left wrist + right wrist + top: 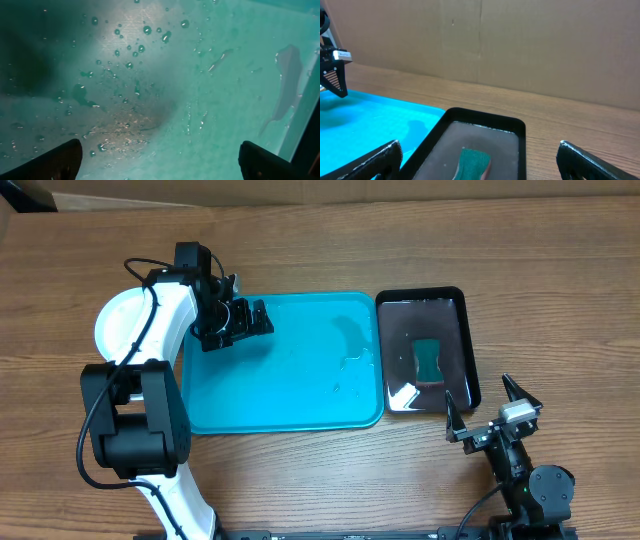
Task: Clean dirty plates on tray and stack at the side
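The turquoise tray lies in the middle of the table, wet with water drops and bare of plates; it also shows in the left wrist view and the right wrist view. A white plate sits on the table left of the tray, partly hidden by the left arm. The light blue and yellow-green rimmed plates are not visible. My left gripper is open and empty just above the tray's far-left part. My right gripper is open and empty near the table's front right.
A glossy black tray stands right of the turquoise tray, holding water and a green sponge, also seen in the right wrist view. A cardboard wall stands behind the table.
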### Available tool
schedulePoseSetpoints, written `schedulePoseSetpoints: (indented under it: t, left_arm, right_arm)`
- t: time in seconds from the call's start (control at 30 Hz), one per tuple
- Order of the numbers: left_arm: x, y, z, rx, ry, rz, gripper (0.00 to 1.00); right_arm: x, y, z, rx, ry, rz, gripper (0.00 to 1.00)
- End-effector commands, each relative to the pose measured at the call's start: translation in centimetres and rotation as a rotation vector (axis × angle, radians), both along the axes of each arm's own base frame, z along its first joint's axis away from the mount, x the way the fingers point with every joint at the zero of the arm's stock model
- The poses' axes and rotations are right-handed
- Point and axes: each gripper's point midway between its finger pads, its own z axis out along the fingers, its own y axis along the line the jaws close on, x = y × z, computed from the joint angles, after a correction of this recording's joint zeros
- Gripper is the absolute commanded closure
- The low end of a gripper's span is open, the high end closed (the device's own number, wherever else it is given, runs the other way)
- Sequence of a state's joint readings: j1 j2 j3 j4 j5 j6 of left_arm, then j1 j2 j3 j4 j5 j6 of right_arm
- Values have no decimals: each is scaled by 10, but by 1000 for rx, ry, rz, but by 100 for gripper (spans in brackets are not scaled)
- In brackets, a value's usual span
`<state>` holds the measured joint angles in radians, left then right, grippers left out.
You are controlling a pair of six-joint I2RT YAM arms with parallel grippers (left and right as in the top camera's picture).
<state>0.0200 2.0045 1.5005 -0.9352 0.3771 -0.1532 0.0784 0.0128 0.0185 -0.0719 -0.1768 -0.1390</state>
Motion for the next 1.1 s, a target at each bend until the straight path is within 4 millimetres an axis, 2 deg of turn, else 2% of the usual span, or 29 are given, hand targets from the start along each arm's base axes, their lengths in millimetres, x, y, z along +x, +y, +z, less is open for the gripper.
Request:
schedulePoseSetpoints:
  t: [0.0, 0.03, 0.13, 0.27, 0.43, 0.53, 0.67, 0.73, 0.87, 1.07]
  left_arm:
    - [7, 2, 28, 59, -92, -25, 0]
    - [7, 1, 36, 78, -112, -30, 0]
    - [6, -3, 74, 143, -219, -47, 0]
    - [-6, -15, 149, 164, -416, -68, 0]
    - [-44, -20, 245, 142, -678, -62, 0]
    - [-73, -15, 292, 134, -816, -44, 0]
    - [-114, -11, 339, 121, -974, -26, 0]
    - [-137, -8, 355, 117, -1032, -19, 0]
    - [-181, 4, 363, 137, -1087, 15, 0]
    - [-230, 22, 332, 180, -1122, 86, 0]
  right_arm:
    - [0, -1, -2, -7, -7, -3, 0]
    - [0, -1, -2, -7, -7, -3, 0]
    - [0, -1, -2, -7, -7, -3, 0]
    - [0, -1, -2, -7, -7, -3, 0]
    - [0, -1, -2, -7, -7, -3, 0]
    - [0, -1, -2, -7, -7, -3, 0]
    - [0, -1, -2, -7, -7, -4, 0]
    - [0, -1, -2, -7, -7, -3, 0]
    - [0, -1, -2, -7, -7, -3, 0]
    - [0, -1, -2, -7, -7, -3, 0]
